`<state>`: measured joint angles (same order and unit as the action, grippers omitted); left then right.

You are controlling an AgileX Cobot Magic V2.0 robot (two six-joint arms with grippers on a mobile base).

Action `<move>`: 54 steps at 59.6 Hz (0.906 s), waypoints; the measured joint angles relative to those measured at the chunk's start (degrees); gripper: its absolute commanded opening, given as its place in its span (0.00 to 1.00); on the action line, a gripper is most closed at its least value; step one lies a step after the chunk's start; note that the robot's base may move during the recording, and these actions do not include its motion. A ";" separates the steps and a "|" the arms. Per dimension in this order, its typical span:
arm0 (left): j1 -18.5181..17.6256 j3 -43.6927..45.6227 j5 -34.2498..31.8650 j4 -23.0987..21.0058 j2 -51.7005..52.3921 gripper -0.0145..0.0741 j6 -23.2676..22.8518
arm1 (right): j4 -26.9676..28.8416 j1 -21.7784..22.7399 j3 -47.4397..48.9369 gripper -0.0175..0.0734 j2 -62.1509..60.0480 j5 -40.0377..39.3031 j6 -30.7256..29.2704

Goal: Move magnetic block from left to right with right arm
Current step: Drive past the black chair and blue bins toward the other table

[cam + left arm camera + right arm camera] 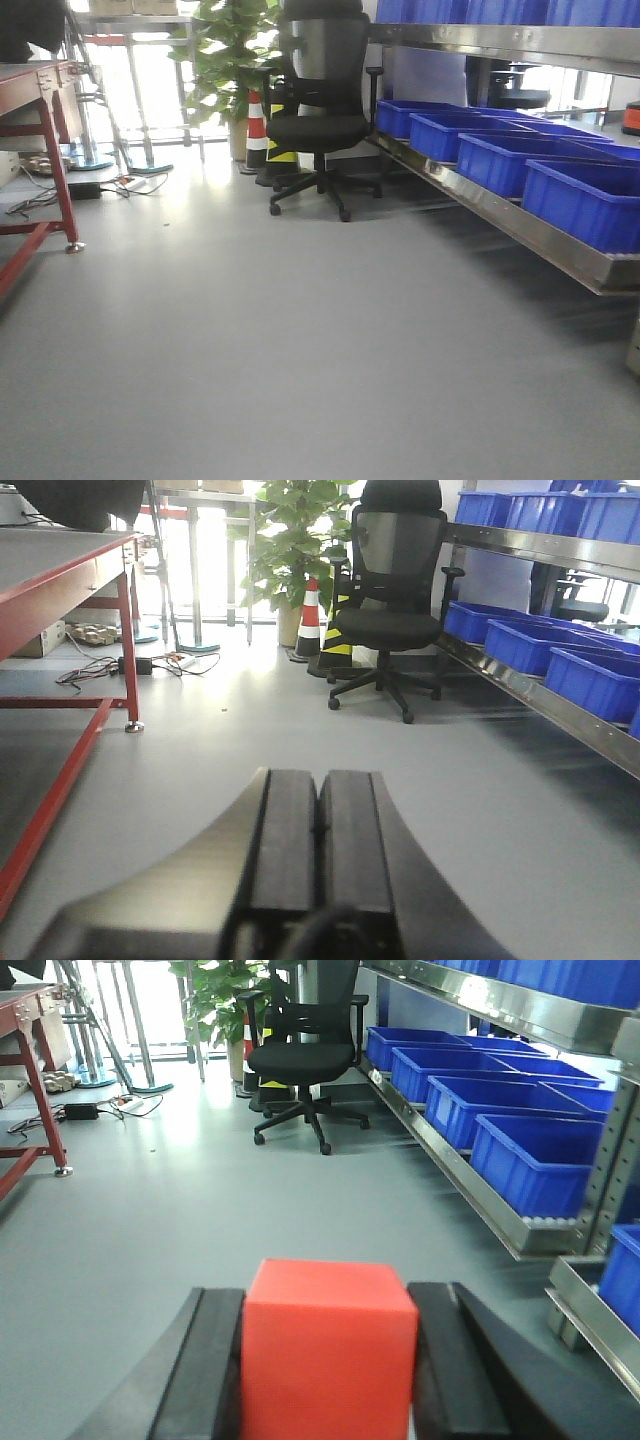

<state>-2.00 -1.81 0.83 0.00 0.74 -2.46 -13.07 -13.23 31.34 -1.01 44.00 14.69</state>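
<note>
Within my right tool (328,1375), red block (328,1345) pinched on opposite flat faces; judged light, rigid, slick; left tool (320,825) pressed together.

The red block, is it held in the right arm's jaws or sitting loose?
Held. In the right wrist view the red block sits inside the right gripper, a black jaw tight against each side.

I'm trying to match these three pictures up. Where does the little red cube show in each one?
Exterior front-facing: the red cube is not in it.
Left wrist-mounted: not in it.
Right wrist-mounted: red cube at bottom centre, clamped in the right gripper.
Shared landmark: the black office chair, near the top middle in all three views.
</note>
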 measured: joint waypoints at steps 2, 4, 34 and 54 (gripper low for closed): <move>0.00 0.00 0.00 0.00 0.00 0.03 0.00 | 0.00 0.00 0.00 0.44 0.00 0.00 0.00; 0.00 0.00 0.00 0.00 0.00 0.03 0.00 | 0.00 0.00 0.00 0.44 0.00 0.00 0.00; 0.00 0.00 0.00 0.00 0.00 0.03 0.00 | 0.00 0.00 0.00 0.44 0.00 0.00 0.00; 0.00 0.00 0.00 0.00 0.00 0.03 0.00 | 0.00 0.00 0.00 0.44 0.00 0.00 0.00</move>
<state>-2.00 -1.81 0.83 0.00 0.74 -2.46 -13.07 -13.23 31.34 -1.01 44.00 14.69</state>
